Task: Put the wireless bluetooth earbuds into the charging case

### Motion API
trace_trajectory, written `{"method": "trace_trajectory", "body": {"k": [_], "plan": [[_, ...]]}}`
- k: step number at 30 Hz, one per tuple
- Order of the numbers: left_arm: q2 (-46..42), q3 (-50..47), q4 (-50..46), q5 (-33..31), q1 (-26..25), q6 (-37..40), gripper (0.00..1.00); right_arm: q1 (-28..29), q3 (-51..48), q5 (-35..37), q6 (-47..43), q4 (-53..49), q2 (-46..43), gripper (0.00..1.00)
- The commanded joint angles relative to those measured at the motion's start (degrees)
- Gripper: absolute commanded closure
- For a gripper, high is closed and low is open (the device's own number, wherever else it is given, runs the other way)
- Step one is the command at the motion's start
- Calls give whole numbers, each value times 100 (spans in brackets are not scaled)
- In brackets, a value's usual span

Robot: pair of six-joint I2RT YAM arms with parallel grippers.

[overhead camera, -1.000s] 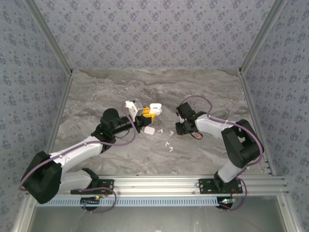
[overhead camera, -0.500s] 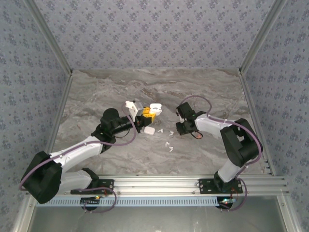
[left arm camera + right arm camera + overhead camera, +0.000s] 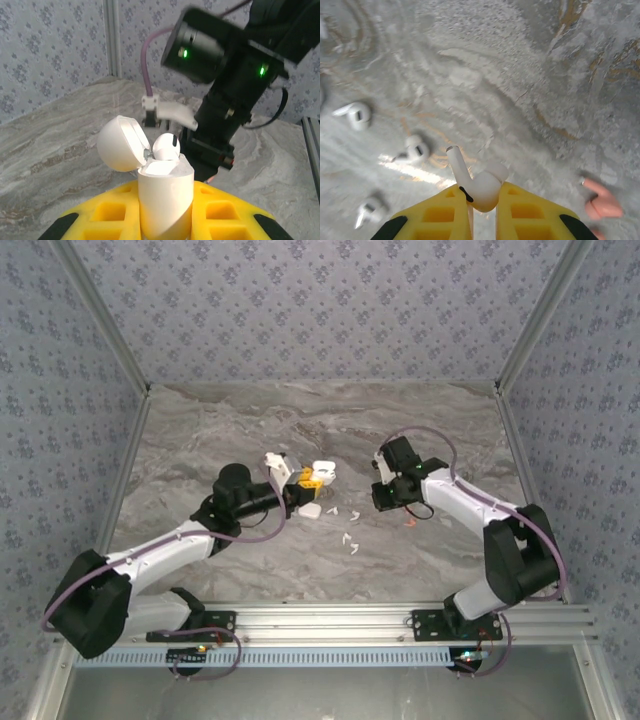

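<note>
- L claw: clamped on charging case, lid flipped open, seated bud poking out the top.
- R claw: pinching white earbud, stem pointing away from fingers.
- Loose white buds on table left of R claw; orange-red bud to its right.

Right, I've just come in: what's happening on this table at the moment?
The left end effector is shut on the open charging case, which has one earbud seated in it. The right end effector is shut on a second earbud above the marble table, where loose white earbuds and an orange-red earbud lie.
</note>
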Motion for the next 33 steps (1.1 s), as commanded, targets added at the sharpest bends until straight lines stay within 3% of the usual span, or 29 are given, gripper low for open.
{"method": "trace_trajectory", "body": {"k": [1, 11, 24, 33], "plan": [[98, 185, -110, 312, 25, 359, 100, -68, 422, -854, -305, -1300, -319, 84], [804, 390, -172, 848, 13, 771, 100, 5, 1634, -1472, -777, -3054, -794, 84], [1486, 823, -421, 1232, -180, 1069, 100, 952, 2975, -237, -1272, -3736, -148, 84], [1613, 960, -513, 1226, -336, 1104, 100, 1193, 3401, -115, -1468, -3822, 302, 84]]}}
